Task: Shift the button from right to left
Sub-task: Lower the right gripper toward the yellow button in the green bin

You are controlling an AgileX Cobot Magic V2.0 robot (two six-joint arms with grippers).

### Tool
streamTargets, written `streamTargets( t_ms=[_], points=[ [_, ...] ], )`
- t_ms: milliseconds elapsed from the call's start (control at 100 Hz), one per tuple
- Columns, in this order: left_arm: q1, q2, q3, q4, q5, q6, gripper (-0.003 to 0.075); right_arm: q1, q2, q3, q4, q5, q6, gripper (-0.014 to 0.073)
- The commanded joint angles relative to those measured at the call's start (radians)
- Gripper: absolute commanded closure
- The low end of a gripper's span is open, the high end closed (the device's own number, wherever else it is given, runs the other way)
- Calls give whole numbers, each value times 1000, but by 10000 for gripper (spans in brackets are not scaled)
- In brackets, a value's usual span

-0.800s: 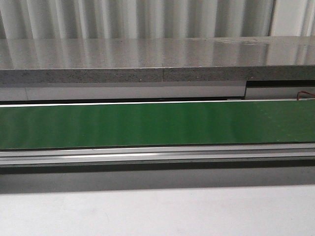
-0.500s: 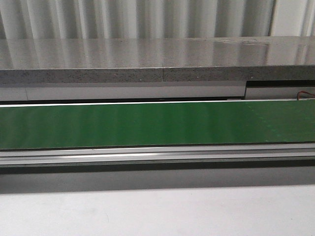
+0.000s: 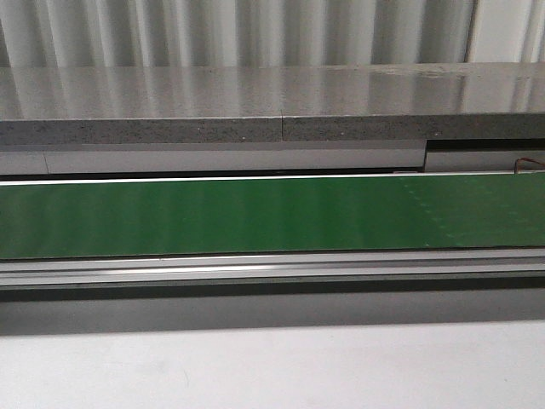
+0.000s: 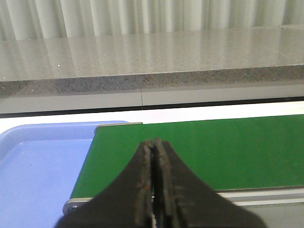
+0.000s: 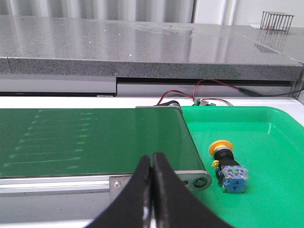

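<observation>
**Button still in the green tray, both grippers closed and empty**

The button (image 5: 227, 167) lay on its side in the green tray (image 5: 266, 142) at the right end of the green belt (image 5: 90, 140), its yellow cap pointing away from the camera and its blue block nearest. It sat just beside the belt's end roller, clear of the tray walls. The front view showed only the belt (image 3: 255, 213) and the grey counter (image 3: 255, 94) behind it; neither arm nor the button appeared there.

The right gripper (image 5: 152, 190) hovered over the near edge of the belt with its jaws pressed together, holding nothing. The left gripper (image 4: 154, 185) was likewise shut and empty, poised over the belt's left end beside the blue tray (image 4: 38, 161).

The pick had not begun, by the look of it. To do it well, the right gripper would need to open wide first, then travel sideways over the tray and come down across the blue block or the dark neck under the cap, rather than the rounded cap, which would likely slip. Since the button lay tipped, a slow close should keep it from rolling away. Setting it on the belt seemed the likely route leftward.
</observation>
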Motion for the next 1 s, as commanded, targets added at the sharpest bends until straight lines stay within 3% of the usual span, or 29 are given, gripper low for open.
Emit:
streamTargets(
  t_ms=[0,230,620,990],
  points=[
    [1,-32,39,-5,-76,-6,741,-3,-19,-55,-13,-48,0,652],
    [1,-32,39,-5,-76,-6,741,-3,34,-236,-13,103,0,652],
    [1,-32,39,-5,-76,-6,741,3,314,-494,-13,363,0,652],
    [1,-32,39,-5,-76,-6,741,3,627,-578,-17,402,0,650]
  ],
)
